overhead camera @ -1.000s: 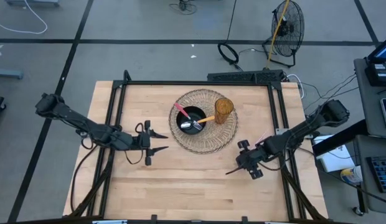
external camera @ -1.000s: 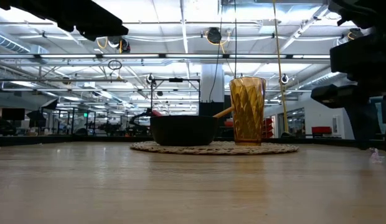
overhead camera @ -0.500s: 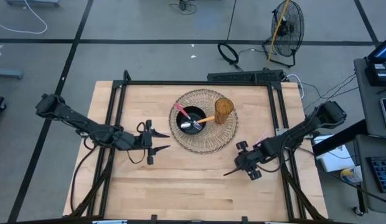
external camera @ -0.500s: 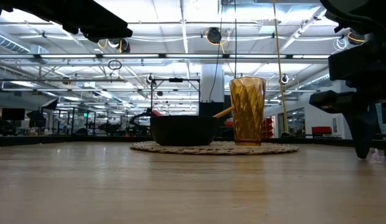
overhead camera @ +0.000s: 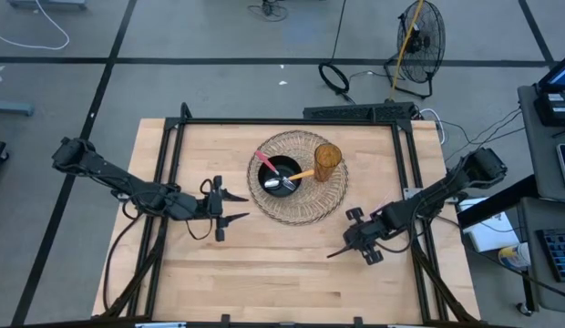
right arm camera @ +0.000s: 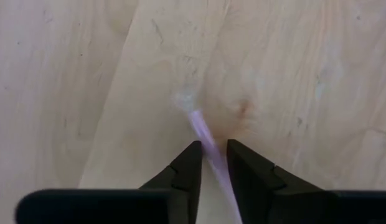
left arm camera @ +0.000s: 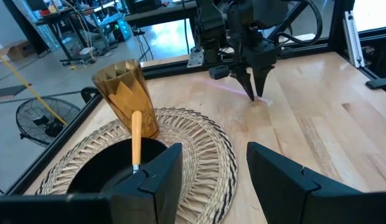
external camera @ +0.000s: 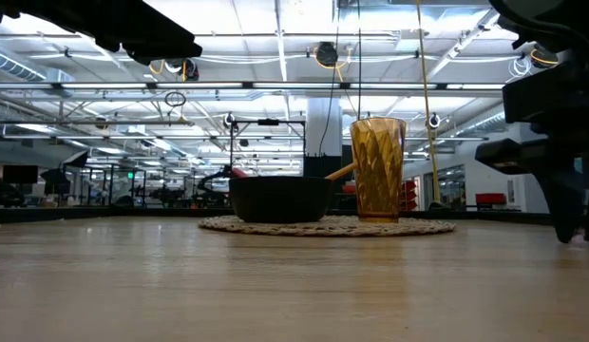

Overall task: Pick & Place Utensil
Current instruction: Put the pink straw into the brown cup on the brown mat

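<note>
Pink utensil (right arm camera: 208,152) lying between right fingers (right arm camera: 185,168); left fingers (left arm camera: 157,176) spread beside woven mat (overhead camera: 330,202).

Left arm: extended from the left edge of the table toward the centre, forearm low and roughly level. Left gripper (overhead camera: 230,207) pointing right, fingers (left arm camera: 157,176) spread wide apart, nothing between them, clear of the tabletop (seen from above and from its own wrist camera).

Right arm: reaching in from the right edge, elbow raised, wrist angled steeply down near the right side of the table. Right gripper (overhead camera: 337,251) tips down at the surface, fingers (right arm camera: 187,163) drawn close together with only a narrow gap remaining.
</note>
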